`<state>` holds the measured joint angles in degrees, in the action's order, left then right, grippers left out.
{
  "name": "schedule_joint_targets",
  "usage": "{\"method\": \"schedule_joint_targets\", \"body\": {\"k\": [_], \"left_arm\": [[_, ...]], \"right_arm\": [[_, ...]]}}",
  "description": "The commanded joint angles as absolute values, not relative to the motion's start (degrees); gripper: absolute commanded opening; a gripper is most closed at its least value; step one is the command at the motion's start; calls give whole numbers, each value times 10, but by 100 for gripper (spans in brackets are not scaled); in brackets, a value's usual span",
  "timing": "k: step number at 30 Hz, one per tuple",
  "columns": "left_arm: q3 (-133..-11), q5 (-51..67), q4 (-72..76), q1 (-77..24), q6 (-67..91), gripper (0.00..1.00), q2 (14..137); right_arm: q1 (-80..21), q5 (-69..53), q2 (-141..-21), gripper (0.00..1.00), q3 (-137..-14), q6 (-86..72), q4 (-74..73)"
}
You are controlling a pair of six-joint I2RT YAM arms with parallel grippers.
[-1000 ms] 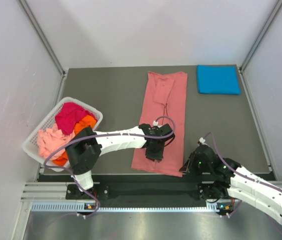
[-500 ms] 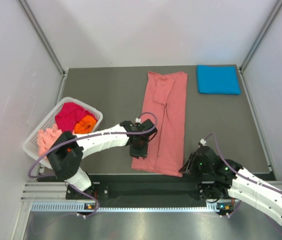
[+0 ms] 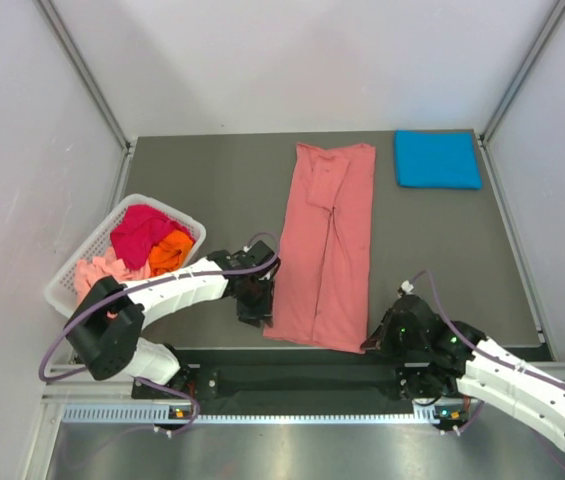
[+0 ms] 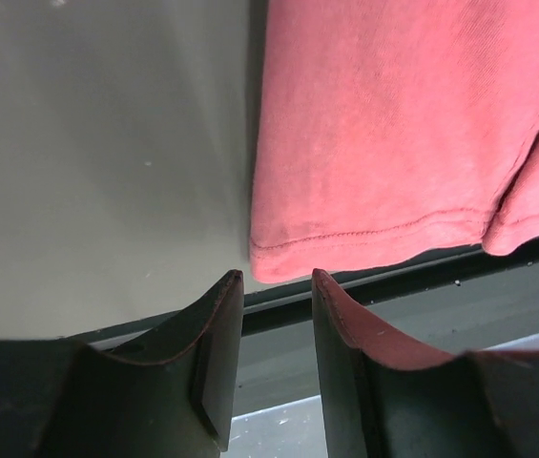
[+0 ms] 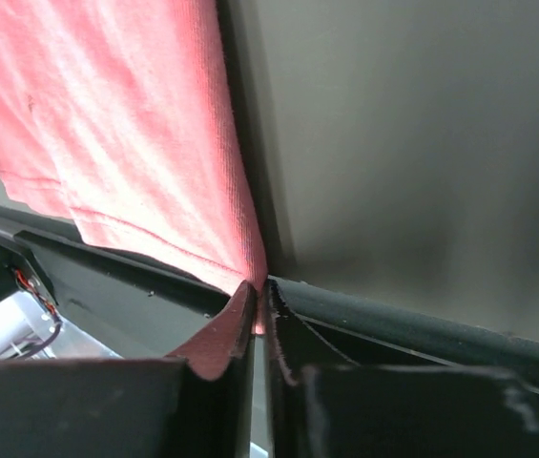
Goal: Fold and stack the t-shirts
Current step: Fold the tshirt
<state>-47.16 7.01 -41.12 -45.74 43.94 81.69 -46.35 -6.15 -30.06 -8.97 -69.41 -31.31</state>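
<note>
A salmon-pink t-shirt (image 3: pixel 327 245), folded into a long strip, lies lengthwise in the middle of the table. My left gripper (image 3: pixel 255 305) sits just left of its near-left corner. In the left wrist view that gripper (image 4: pixel 277 281) is open and empty, with the shirt's hem (image 4: pixel 383 143) right beyond the fingertips. My right gripper (image 3: pixel 370 340) is at the near-right corner. The right wrist view shows it (image 5: pixel 259 291) shut on the pink cloth (image 5: pixel 126 124). A bright blue t-shirt (image 3: pixel 437 158) lies folded at the back right.
A white slatted basket (image 3: pixel 84 247) stands at the left, holding magenta (image 3: pixel 142 228), orange (image 3: pixel 170 250) and pale pink (image 3: pixel 97 275) shirts. The table's near edge (image 3: pixel 292 355) runs just below both grippers. Walls close in the table on three sides.
My left arm has swung left, off the top of the pink shirt to beside its near-left corner. The right gripper has closed on the near-right corner.
</note>
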Motion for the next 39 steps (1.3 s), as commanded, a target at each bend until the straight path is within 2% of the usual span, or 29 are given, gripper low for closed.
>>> {"method": "schedule_joint_targets", "body": {"k": [1,12,18,21,22,23,25,30,39], "left_arm": [[-456,100,-367,-456,440,40,806],[-434,92,-358,-456,441,40,813],[-414,104,-328,-455,452,35,831],[-406,103,-323,-456,457,24,834],[-404,107,-321,-455,459,13,833],[-401,110,-319,-455,461,7,832],[-399,122,-312,-458,469,0,823],[-397,132,-301,-479,505,0,780],[-411,124,-272,-529,548,0,792]], "right_arm": [[-470,-62,-290,1,-95,-697,-303],[-471,-55,-278,0,-97,-697,-311],[-471,-50,-278,0,-100,-695,-319],[-471,-45,-277,0,-101,-693,-331],[-471,-40,-275,0,-105,-692,-336],[-471,-36,-273,0,-107,-688,-351],[-471,-19,-265,0,-124,-685,-373],[-471,-3,-250,0,-162,-672,-442],[-471,24,-260,0,-169,-655,-425]]}}
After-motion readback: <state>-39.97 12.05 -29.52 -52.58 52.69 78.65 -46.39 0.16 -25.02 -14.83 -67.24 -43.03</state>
